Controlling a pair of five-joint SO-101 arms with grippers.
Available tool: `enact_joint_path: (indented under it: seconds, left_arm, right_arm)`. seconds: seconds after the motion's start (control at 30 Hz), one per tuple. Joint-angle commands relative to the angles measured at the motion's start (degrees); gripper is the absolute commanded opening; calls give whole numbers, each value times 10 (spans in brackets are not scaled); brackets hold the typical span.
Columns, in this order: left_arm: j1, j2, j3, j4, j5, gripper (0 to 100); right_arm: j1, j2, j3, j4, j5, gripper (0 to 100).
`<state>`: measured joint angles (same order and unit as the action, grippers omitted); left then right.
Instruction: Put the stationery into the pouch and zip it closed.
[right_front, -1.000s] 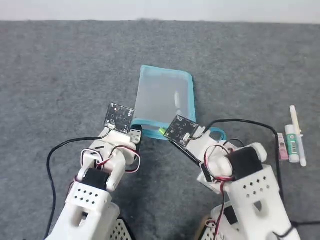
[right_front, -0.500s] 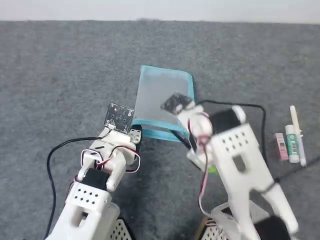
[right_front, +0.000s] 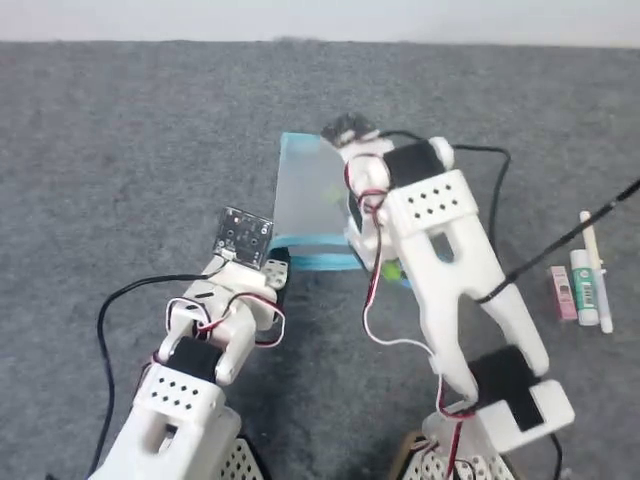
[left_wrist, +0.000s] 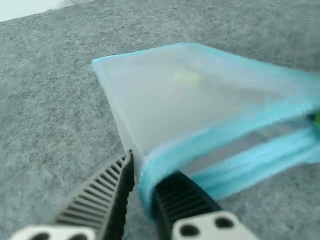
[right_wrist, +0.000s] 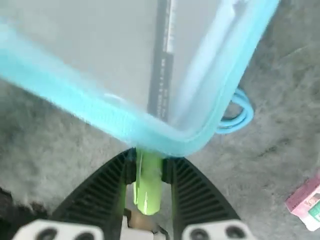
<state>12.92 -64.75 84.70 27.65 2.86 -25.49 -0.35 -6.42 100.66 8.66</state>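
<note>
The blue-edged translucent plastic pouch (left_wrist: 165, 100), judged limp, is clamped at its rim by the left tool (left_wrist: 145, 172); the slim green plastic pen (right_wrist: 147, 195), likely slippery, by the right tool (right_wrist: 148, 167).

- A flat bench covered in grey felt-like fabric (right_front: 120, 130) spreads under everything.
- A plain white strip of wall (right_front: 320, 20) runs along its far edge.

Speckled grey felt-like tabletop (right_front: 120, 130) all around. The frosted see-through plastic pouch (right_front: 305, 190) has sky-blue trim and a matching blue loop. There's a lime-green plastic marker (right_wrist: 148, 192) too. Left end effector (left_wrist: 142, 172) and right end effector (right_wrist: 148, 162) are both black and ribbed, on white arms. Small pink eraser (right_front: 565, 292), white tube with teal-green band (right_front: 584, 285).
</note>
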Motion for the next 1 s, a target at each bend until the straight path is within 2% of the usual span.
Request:
enact_joint_path:
  seconds: [0.0, 0.13, 0.3, 0.37, 0.8, 0.97]
  left_arm:
    - [44, 10, 5, -24, -3, 12]
    - [59, 10, 7, -24, -31, 12]
    - [59, 9, 7, -24, -32, 12]
    - [59, 9, 7, -24, -32, 12]
    - [59, 6, 7, -22, -33, 12]
    - [53, 5, 7, -21, -33, 12]
  right_arm:
    - [0, 4, -77, 22, -25, 9]
    - [-14, 11, -105, 22, -22, 17]
    - [-54, 5, -106, 20, -20, 175]
    - [-60, 5, -108, 20, -18, 209]
    - [-22, 3, -105, 22, -13, 205]
    - [7, 3, -105, 22, -12, 53]
